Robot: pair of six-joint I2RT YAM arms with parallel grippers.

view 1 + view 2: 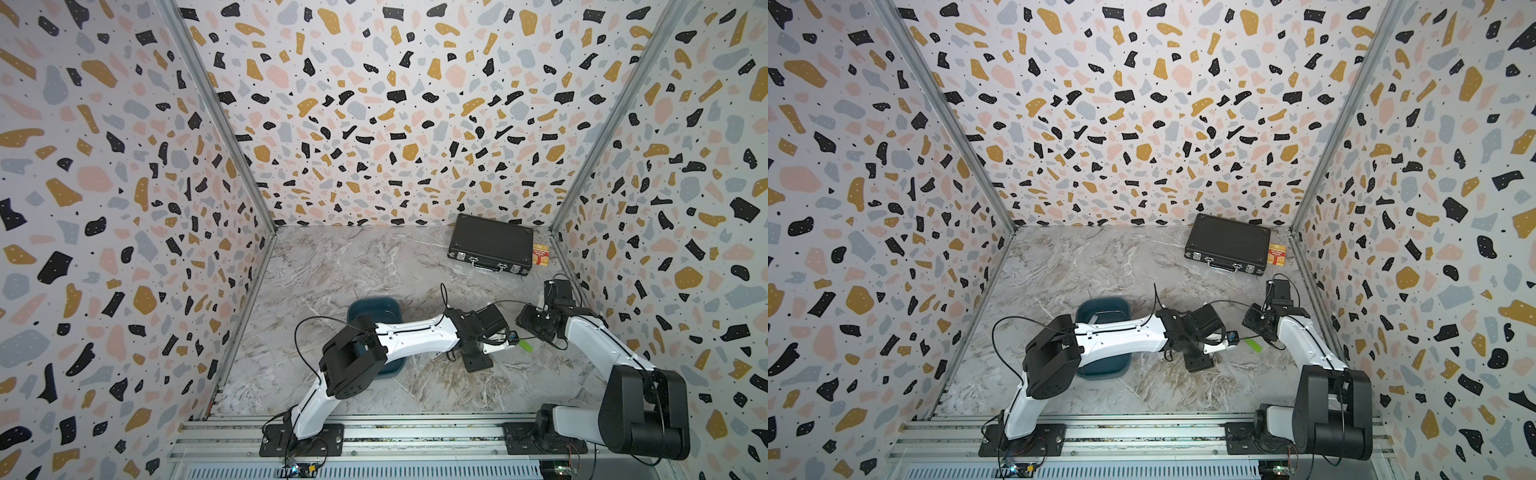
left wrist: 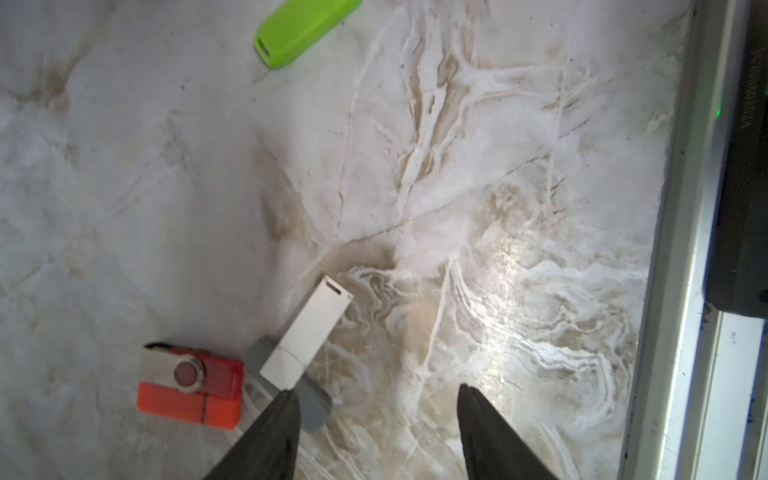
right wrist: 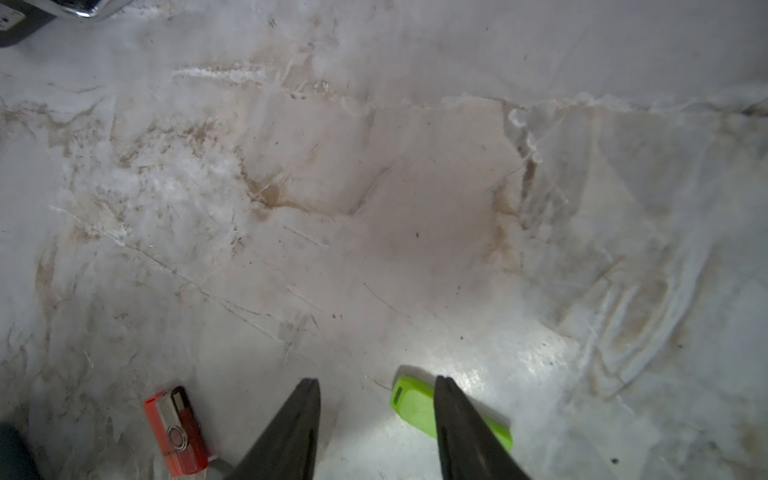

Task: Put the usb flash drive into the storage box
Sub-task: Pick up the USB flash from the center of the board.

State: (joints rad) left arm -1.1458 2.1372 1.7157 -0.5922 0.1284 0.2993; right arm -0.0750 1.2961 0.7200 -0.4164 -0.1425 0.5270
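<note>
Four usb flash drives lie plainly on the tabletop (image 2: 415,166), outside the storage box (image 1: 358,309), which sits well apart from them, partly under the left arm in both top views. The white drive (image 2: 305,332) rests crossed over a grey piece (image 2: 316,409), possibly a fifth drive; the view does not settle it. The red swivel drive (image 2: 193,372) and orange drive (image 2: 187,405) touch side by side just beside it. The green drive (image 3: 411,409) lies apart from the others.

Left end effector (image 2: 378,392): jaws apart, one fingertip at the white drive's end, nothing clamped. Right end effector (image 3: 376,382): jaws apart, one finger overlapping the green drive, no grip.

Judgement: the drives are light, stiff, smooth and low-lying. Pinch across the long narrow sides at mid-length, squarely, or a drive may skid.
</note>
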